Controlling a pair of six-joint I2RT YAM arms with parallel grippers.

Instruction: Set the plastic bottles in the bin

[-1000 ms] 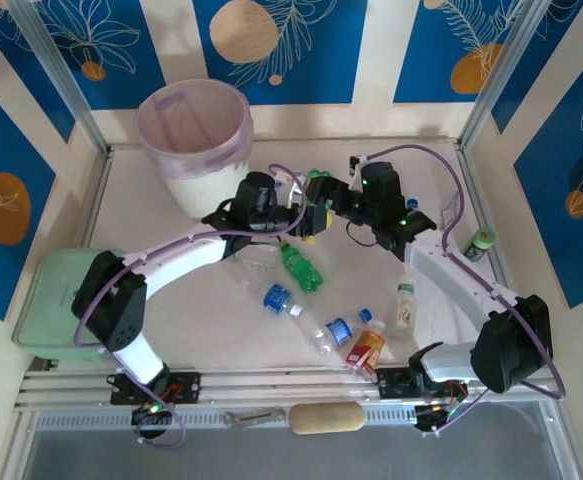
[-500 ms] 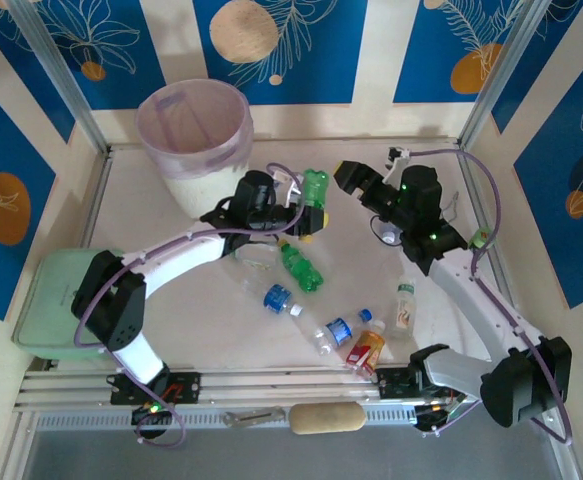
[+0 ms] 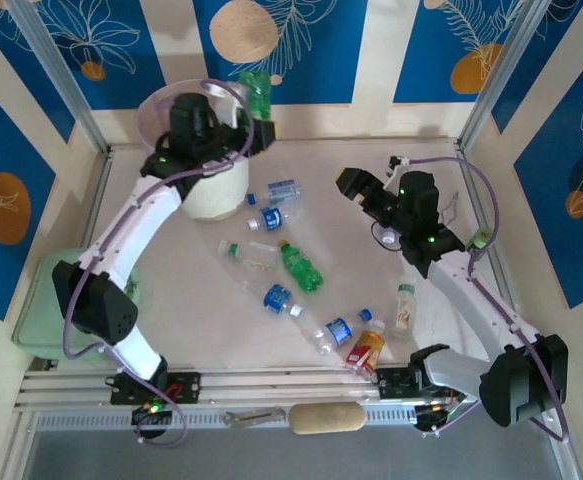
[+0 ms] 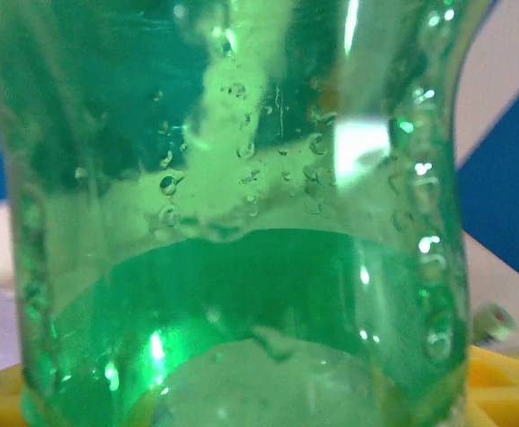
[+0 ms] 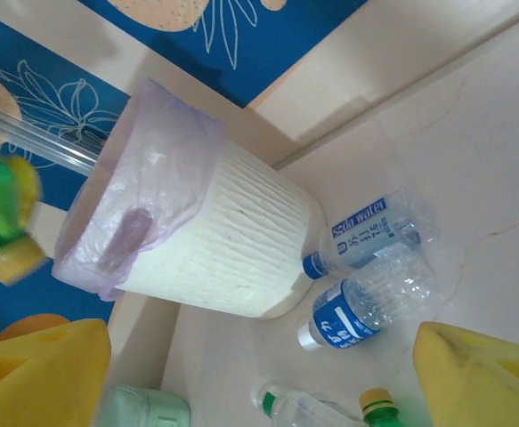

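Showing one bottle still being carried to the bin, with the hazards that follow from its position. Top external view: the left gripper (image 3: 255,122) is clamped on a green bottle (image 3: 257,92) and holds it at the far right edge of the bin (image 3: 211,196), by the rim and not plainly over the middle of the opening. A release from here may strike the rim and send the bottle down behind the bin or back onto the table (image 3: 201,320). The right gripper (image 3: 356,186) hangs over the table with its jaws wide and nothing between them, well apart from the bin. Several other bottles lie loose on the table, among them a second green one (image 3: 299,266) and two blue-labelled bottles (image 3: 283,189) just beside the bin's base. Left wrist view: the green bottle's wall spans the picture, with yellow pads (image 4: 508,378) at the lower corners. A darker band low in the bottle may be liquid, which would make it heavier and liable to slip or land hard. Right wrist view: yellow fingers (image 5: 482,374) stand far apart and empty. The green bottle appears blurred at the left edge, beside and above the bag liner (image 5: 152,178) and not clearly inside its mouth, so a snag on the loose liner is also possible. The two blue-labelled bottles lie close against the bin's wall, where a later pick risks nudging the bin.
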